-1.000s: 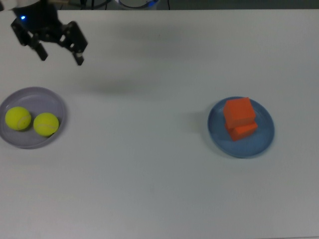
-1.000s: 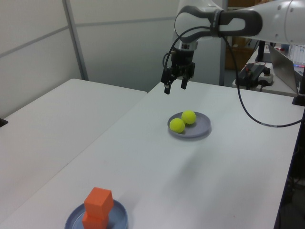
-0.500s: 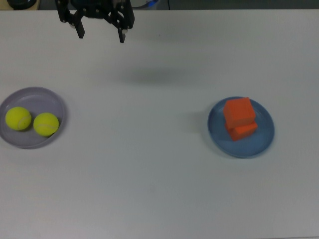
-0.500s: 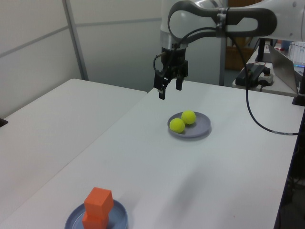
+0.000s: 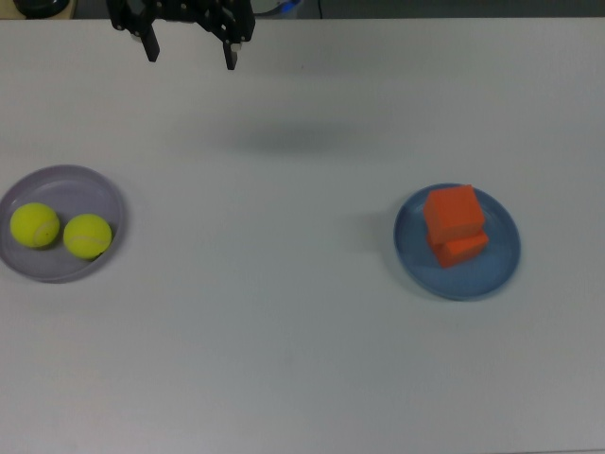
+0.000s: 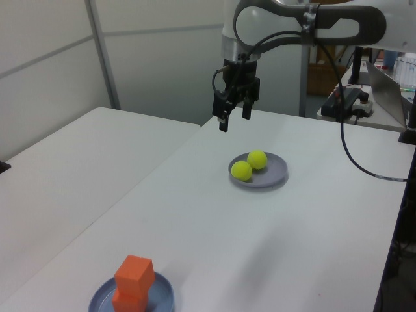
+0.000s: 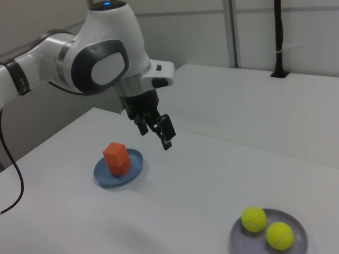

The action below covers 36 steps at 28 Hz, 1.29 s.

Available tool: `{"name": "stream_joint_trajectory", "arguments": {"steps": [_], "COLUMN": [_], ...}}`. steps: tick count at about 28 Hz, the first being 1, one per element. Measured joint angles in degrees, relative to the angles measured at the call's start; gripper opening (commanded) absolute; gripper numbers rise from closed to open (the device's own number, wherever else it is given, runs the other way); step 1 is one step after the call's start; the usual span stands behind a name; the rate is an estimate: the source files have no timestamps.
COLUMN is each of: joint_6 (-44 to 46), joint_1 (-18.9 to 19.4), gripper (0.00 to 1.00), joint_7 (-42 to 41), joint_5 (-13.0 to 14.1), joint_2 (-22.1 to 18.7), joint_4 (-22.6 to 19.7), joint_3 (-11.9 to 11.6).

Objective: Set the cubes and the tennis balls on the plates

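I have the gripper [image 5: 189,52] up in the air at the far edge of the table [image 5: 284,359] in the top view, with its two fingers apart and nothing between them. Both tennis balls [image 5: 62,231] sit side by side on the pale purple plate [image 5: 99,184] at the top view's left. The two orange cubes [image 5: 454,225] are stacked one on the other on the blue plate [image 5: 501,270] at the top view's right. So I think the job looks done. What worries me is the stack. The top cube sits a bit crooked on the bottom one, so a bump to the table could tip it off the plate. If I swing the arm low over the balls, I could knock one and it would roll away.
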<state>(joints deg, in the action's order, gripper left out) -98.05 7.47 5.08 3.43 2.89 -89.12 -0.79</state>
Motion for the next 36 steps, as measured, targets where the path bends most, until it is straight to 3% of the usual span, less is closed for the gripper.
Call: {"name": "stream_joint_trajectory", "arguments": {"steps": [36], "joint_6": [1.83], "joint_1": [0.01], "gripper": [1.0], "joint_7": [0.16], "joint_5": [0.0], "joint_2": [-1.49], "joint_4": [-0.19], "joint_3": [0.39]}}
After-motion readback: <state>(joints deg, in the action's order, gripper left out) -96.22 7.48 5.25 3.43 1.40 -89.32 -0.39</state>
